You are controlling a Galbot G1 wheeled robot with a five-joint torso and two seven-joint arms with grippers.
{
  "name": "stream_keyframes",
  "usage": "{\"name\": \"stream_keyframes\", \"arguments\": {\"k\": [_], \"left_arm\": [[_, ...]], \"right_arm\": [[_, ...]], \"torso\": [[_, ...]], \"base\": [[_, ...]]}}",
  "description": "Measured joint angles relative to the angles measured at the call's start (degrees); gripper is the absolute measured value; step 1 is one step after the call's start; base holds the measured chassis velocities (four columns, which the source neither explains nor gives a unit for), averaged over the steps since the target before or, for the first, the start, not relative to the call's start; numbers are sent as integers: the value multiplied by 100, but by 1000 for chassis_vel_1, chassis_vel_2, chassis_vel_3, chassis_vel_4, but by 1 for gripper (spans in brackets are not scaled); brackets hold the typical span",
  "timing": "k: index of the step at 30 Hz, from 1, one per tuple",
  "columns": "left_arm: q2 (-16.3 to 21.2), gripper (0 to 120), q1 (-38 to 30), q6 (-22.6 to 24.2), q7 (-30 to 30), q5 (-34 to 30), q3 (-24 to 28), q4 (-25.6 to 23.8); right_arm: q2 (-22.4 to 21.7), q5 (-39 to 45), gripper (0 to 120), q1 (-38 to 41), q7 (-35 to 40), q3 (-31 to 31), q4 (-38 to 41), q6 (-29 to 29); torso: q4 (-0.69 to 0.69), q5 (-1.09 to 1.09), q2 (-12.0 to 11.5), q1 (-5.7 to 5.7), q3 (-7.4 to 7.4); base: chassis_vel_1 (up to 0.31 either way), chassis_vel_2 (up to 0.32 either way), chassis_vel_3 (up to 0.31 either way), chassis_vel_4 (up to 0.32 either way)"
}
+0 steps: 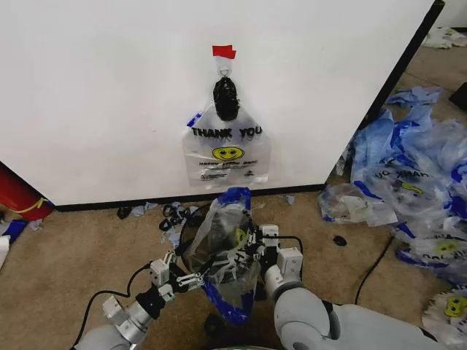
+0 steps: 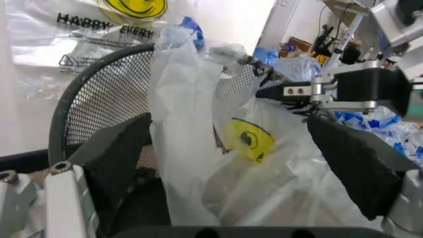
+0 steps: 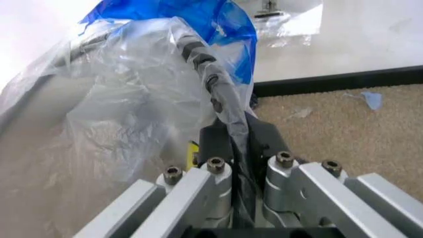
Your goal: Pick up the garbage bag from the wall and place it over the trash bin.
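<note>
- Where the floor meets the wall [image 1: 109, 95], a red object [image 1: 16, 191] lies at the far left, against the black base strip.
- The left gripper [image 1: 191, 278] sits low on the left of the trash bin [image 1: 191, 227]. In the left wrist view its dark pads [image 2: 122, 158] are spread wide, released, with the see-through film between them.
- The garbage bag [image 1: 226, 248] is draped over the black mesh bin on the carpet, a blue handle [image 1: 235, 195] sticking up at the back and its yellow smiley [image 2: 250, 138] showing inside.
- Above it, on the wall, a second bag [image 1: 226, 149] marked THANK YOU hangs from a small hook [image 1: 225, 71] under red tape [image 1: 224, 51].
- The right gripper [image 1: 248, 246] is at the bin's right rim, and in the right wrist view its fingers [image 3: 218, 183] are clenched on a twisted fold of the garbage bag.
- Further right, a heap of crumpled bags [image 1: 416, 168] covers the carpet, and a black cable [image 1: 372, 270] runs across it.
</note>
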Motion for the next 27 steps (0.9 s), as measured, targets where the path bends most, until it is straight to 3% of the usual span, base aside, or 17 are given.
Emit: {"name": "stream_keyframes", "arguments": {"k": [8,16,19,25,27], "left_arm": [[-50,86,14,-9,-20,8,-36,7],[-130,54,83,-21,-20,36,-154,18],[-149,48,98,-34,-17,40,-167,23],[-228,19,115,-91,-6,53,-206,60],[-235,18,117,-93,-5,54,-207,67]], "right_arm": [[-20,-106,1,-52,-30,-23,106,6],[-61,-311,1,-230,-101,22,114,56],[-62,-353,1,-275,-119,37,114,70],[-142,-472,1,-479,-261,131,118,167],[-151,-475,1,-500,-272,138,123,174]], "torso": [[0,0,0,0,0],[0,0,0,0,0],[0,0,0,0,0],[0,0,0,0,0],[0,0,0,0,0]], "base": [[0,0,0,0],[0,0,0,0],[0,0,0,0],[0,0,0,0],[0,0,0,0]]}}
